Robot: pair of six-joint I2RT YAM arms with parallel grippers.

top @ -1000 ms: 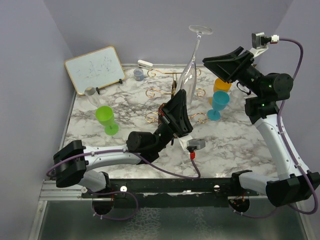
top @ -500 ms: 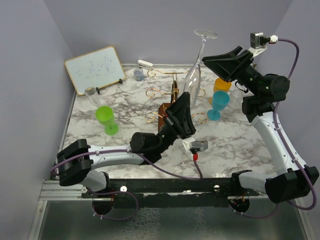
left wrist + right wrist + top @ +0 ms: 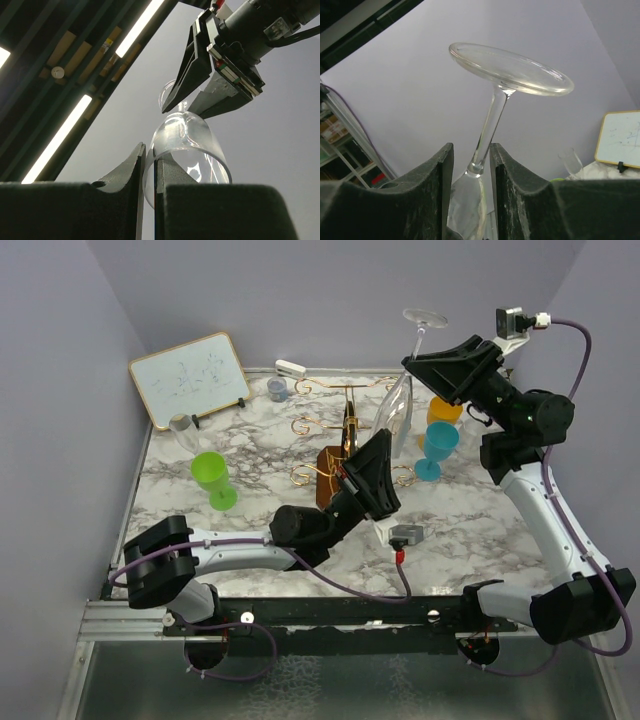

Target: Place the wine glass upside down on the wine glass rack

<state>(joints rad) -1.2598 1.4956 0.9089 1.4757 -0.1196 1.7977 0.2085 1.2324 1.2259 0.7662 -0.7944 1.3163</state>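
A clear wine glass (image 3: 398, 418) is held upside down in the air, foot up, tilted right, above the gold wire rack (image 3: 345, 425) on its brown wooden base (image 3: 327, 462). My left gripper (image 3: 386, 445) is shut on the bowl's rim, one finger inside and one outside, as the left wrist view (image 3: 149, 160) shows on the glass (image 3: 190, 145). My right gripper (image 3: 410, 362) straddles the stem just above the bowl. In the right wrist view (image 3: 470, 155) the stem (image 3: 490, 125) stands between the fingers, with a gap on the left side.
A green goblet (image 3: 212, 478) and a clear glass (image 3: 183, 430) stand at the left. A blue goblet (image 3: 438, 445) and an orange cup (image 3: 444, 410) stand right of the rack. A whiteboard (image 3: 190, 377) and a small grey cup (image 3: 278, 390) are at the back.
My left arm has carried the glass to the right and a little down. The stem now sits between my right gripper's fingers.
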